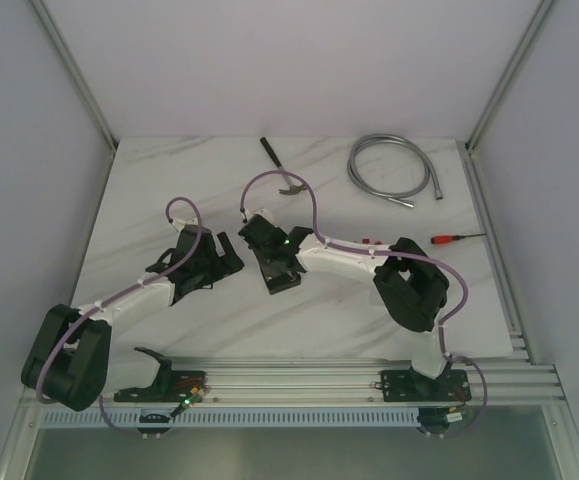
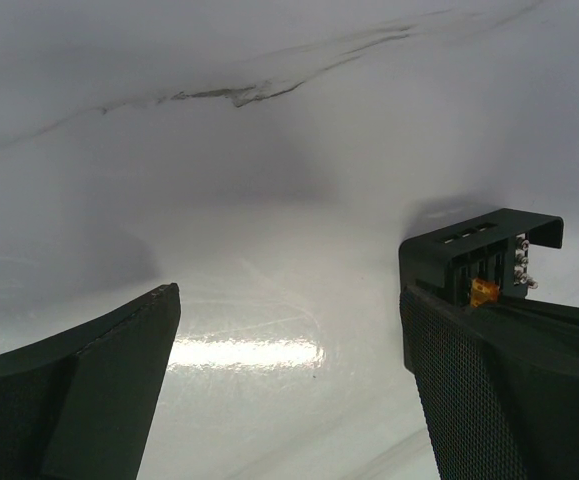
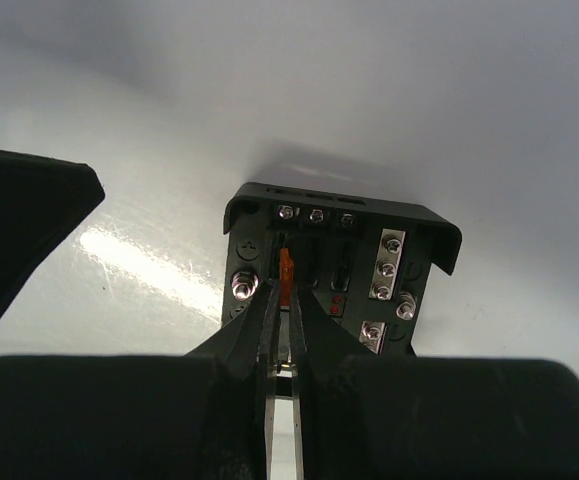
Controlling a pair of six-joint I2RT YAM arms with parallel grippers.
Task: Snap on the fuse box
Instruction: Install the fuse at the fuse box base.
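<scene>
fuse box [image 3: 341, 262] lies flat on the white table [image 1: 169, 180], roughly mid-table, between the two grippers. In the top view the right wrist mostly hides it. The open slotted face points up. The footprint looks close to square, so I can't call a long axis. In the right wrist view a raised wall runs along the far edge and round both far corners. There are three silver screws along that edge, a screw strip down the right side and one bigger screw at left.

In the box: one orange fuse [image 3: 287, 272] stands upright in the leftmost slot, and there is a small red spot in a middle slot. The other slots read dark; contents unclear.

right gripper [image 3: 283, 305]: tips pinched tight on the orange fuse, reaching in from the box's near side.

left gripper [image 2: 289, 300]: jaws spread wide, holding nothing, low over bare table just left of the box. Can't tell if its right finger [image 2: 489, 380] touches the box wall.

Far right of the table: coiled metal hose [image 1: 389, 170], red-handled screwdriver [image 1: 456, 238].
</scene>
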